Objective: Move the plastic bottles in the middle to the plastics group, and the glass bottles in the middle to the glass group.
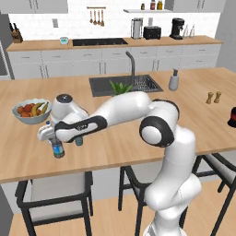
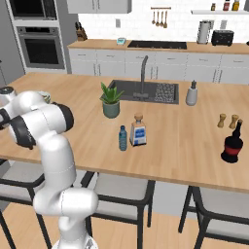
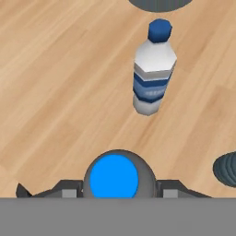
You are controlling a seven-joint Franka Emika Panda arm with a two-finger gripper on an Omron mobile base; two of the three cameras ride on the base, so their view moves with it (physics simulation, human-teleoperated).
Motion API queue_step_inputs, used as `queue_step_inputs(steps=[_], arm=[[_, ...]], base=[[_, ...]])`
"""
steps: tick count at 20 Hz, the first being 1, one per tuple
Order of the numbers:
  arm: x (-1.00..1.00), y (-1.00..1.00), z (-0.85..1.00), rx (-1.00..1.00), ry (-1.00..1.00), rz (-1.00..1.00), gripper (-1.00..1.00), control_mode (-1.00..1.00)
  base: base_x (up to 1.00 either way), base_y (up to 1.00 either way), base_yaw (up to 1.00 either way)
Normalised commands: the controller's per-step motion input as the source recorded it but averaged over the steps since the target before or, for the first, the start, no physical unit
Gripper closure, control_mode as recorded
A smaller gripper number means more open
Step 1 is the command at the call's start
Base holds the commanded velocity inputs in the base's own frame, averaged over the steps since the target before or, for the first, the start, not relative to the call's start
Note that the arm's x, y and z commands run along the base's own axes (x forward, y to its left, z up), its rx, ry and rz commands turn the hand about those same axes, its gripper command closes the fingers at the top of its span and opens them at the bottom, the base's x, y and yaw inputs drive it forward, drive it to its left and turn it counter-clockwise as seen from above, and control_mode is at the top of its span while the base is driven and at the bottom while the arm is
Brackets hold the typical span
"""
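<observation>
My gripper (image 1: 56, 139) hangs low over the left end of the island counter (image 1: 138, 133), shut on a blue-capped plastic bottle (image 1: 58, 149) that stands upright under the hand. From the hand view, its blue cap (image 3: 114, 179) sits between my fingertips (image 3: 69, 192). Just beyond it stands a clear bottle with a white label and blue bands (image 3: 153, 73), apart from the held one. Mid-counter, a second small blue plastic bottle (image 2: 123, 138) stands next to a glass bottle with a blue label (image 2: 138, 130). A dark glass bottle with a red band (image 2: 232, 144) stands far right.
A fruit bowl (image 1: 20, 119) sits just behind the hand, and a small dark object (image 1: 79, 140) is close on its right. A potted plant (image 2: 111, 100), the sink (image 1: 101, 86), a soap dispenser (image 2: 192, 93) and wooden shakers (image 2: 227, 120) stand further along. Stools line the near edge.
</observation>
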Motion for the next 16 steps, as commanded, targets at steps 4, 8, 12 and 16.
queue_step_inputs(steps=[4,8,12,16], arm=[[-0.01,0.00,0.00,0.04,-0.12,0.01,1.00,-1.00],[0.00,0.00,0.00,0.07,-0.04,0.02,1.00,-1.00],[0.00,0.00,-0.02,0.05,0.00,0.00,1.00,-1.00],[0.00,0.01,-0.17,0.00,0.00,0.00,1.00,-1.00]], base=[[0.00,0.00,0.00],[0.00,0.00,0.00],[0.00,0.00,0.00],[0.00,0.00,0.00]])
